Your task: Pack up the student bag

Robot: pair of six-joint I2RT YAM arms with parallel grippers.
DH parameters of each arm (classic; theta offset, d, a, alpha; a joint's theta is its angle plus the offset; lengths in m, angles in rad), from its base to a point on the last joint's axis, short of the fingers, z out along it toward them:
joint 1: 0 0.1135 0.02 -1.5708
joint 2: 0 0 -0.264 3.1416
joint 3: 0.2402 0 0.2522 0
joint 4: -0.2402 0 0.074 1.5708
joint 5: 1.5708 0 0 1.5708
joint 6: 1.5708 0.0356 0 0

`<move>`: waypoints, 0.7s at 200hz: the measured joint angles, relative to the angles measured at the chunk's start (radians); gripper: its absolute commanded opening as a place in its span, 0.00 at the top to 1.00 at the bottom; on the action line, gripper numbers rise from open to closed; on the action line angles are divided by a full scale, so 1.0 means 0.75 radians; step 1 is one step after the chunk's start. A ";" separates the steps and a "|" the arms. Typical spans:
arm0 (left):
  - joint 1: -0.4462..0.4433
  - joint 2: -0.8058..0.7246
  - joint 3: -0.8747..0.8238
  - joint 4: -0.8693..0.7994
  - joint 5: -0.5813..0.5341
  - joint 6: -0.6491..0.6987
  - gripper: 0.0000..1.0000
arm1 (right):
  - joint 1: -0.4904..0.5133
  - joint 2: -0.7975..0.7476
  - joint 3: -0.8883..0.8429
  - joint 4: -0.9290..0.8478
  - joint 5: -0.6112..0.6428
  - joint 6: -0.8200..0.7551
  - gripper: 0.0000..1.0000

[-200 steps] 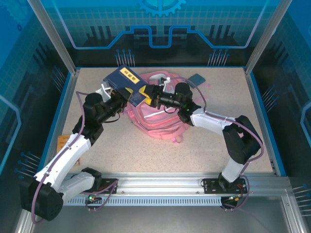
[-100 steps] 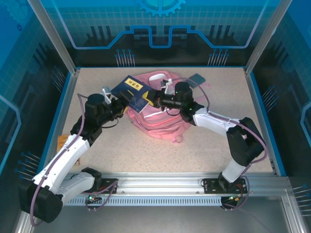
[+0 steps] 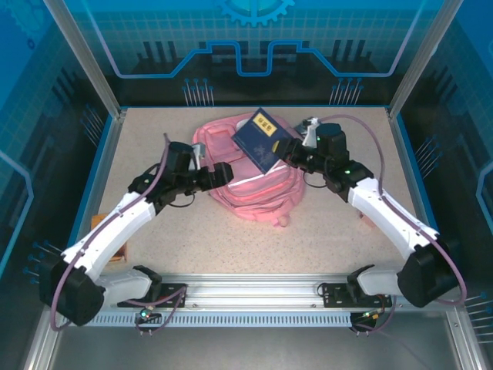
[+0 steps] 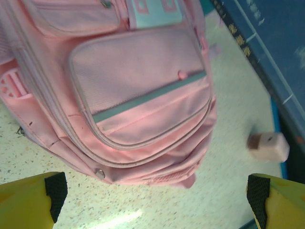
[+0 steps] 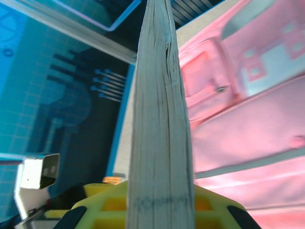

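Note:
The student bag (image 3: 248,185) is a pink backpack lying flat mid-table, front pockets up. In the left wrist view the bag (image 4: 138,90) shows its zip pocket and pale stripe. A dark blue book (image 3: 265,139) is held tilted above the bag's top right, with my right gripper (image 3: 296,155) shut on its right edge. The right wrist view looks along the book's page edge (image 5: 161,109), clamped in my right gripper (image 5: 161,210). My left gripper (image 3: 224,173) sits at the bag's left side. In its own view the left gripper (image 4: 155,200) is open, with bare table between the fingers.
An orange item (image 3: 101,224) lies by the table's left edge. A small pink block (image 4: 268,146) rests near the blue table border. Aluminium frame posts and blue panels enclose the table on three sides.
The left gripper let go of the book and dropped to the bag's left side. The right gripper carried the book right and back. The bag lies as before.

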 measured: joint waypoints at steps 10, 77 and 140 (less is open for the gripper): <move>-0.046 0.046 0.042 -0.030 -0.021 0.054 0.01 | -0.023 -0.030 0.000 -0.069 0.033 -0.034 0.92; -0.304 0.446 0.402 -0.202 -0.196 0.401 0.14 | -0.185 -0.202 -0.086 -0.304 0.143 -0.085 0.91; -0.367 0.841 0.711 -0.442 -0.234 0.664 0.22 | -0.316 -0.247 -0.111 -0.419 0.106 -0.100 0.91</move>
